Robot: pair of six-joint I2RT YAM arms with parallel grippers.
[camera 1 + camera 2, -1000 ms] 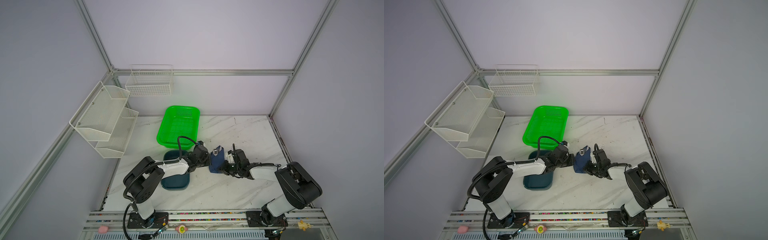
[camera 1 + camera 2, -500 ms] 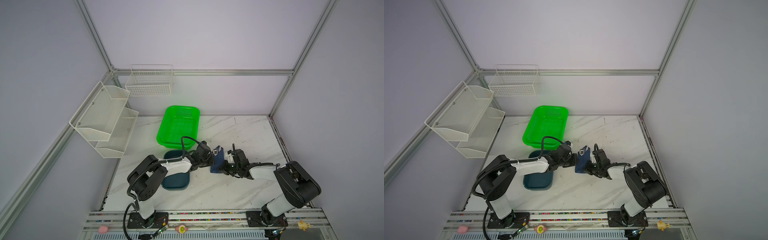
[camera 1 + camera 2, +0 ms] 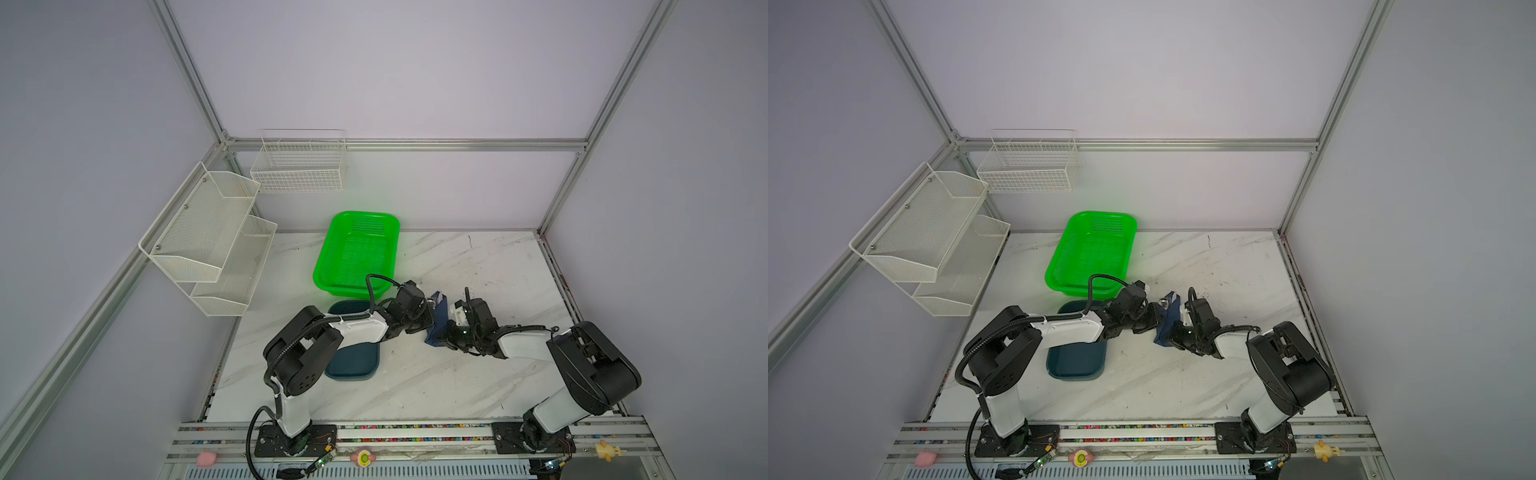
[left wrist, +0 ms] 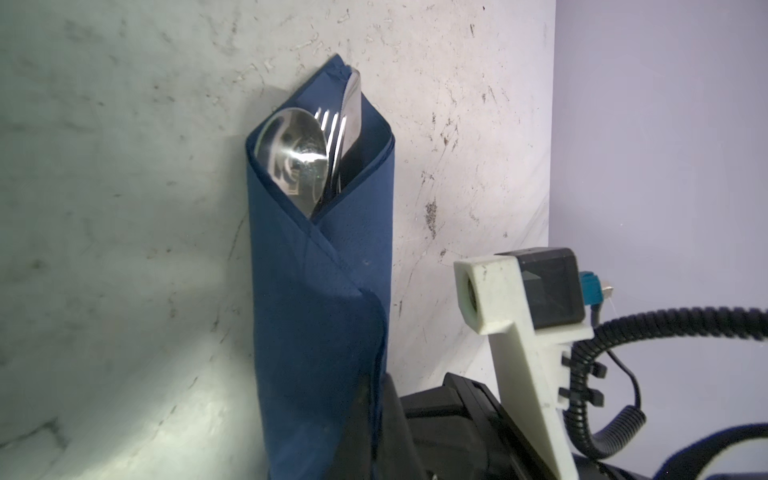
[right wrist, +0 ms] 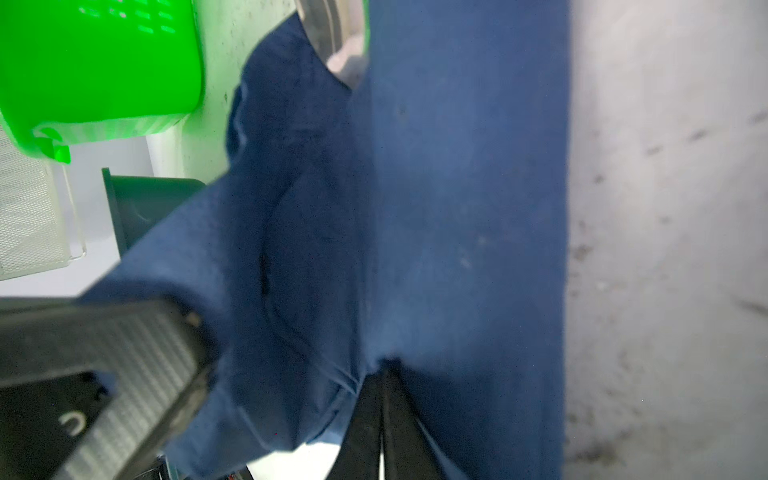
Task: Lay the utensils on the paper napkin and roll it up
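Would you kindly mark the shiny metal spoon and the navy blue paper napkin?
Shiny metal spoon [image 4: 293, 151]: left wrist view, its bowl.
Navy blue paper napkin [image 4: 316, 324]: left wrist view, rolled middle.

Napkin [image 4: 320, 291] showing solid navy blue. Spoon [image 4: 297, 153], fork [image 4: 332, 124], knife [image 4: 351, 108] gleaming shiny silver. Basket [image 3: 353, 287] glowing bright green w/ perforated mesh. Tray [image 3: 357, 362] showing dk teal. Tabletop [image 3: 478, 266] showing white marble w/ grey veins. Wall rack [image 3: 199, 232] showing white mesh.

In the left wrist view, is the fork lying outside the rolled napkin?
No, the fork sits inside the open end of the napkin, between the spoon and the knife.
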